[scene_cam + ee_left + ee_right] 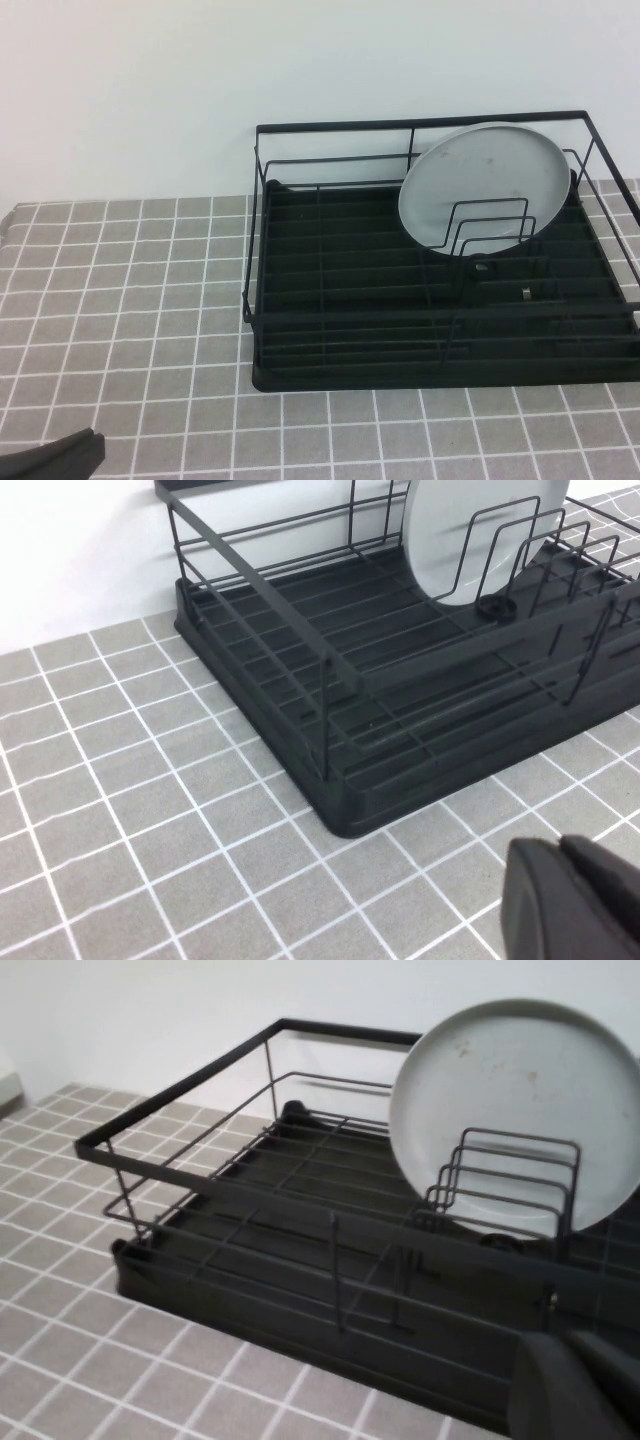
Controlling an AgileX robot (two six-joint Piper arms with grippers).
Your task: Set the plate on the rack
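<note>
The pale grey-blue plate stands on edge in the black wire rack, at its far right, leaning back behind the upright dividers. It also shows in the left wrist view and the right wrist view. My left gripper is held high over the near left of the table, well away from the rack; its fingers are shut and empty. My right gripper is shut and empty, in front of the rack's near right side, and is out of the high view.
The rack sits on a grey tiled tablecloth against a white wall. Its tall top rail rings the tray base. A small black round piece lies on the rack floor under the plate.
</note>
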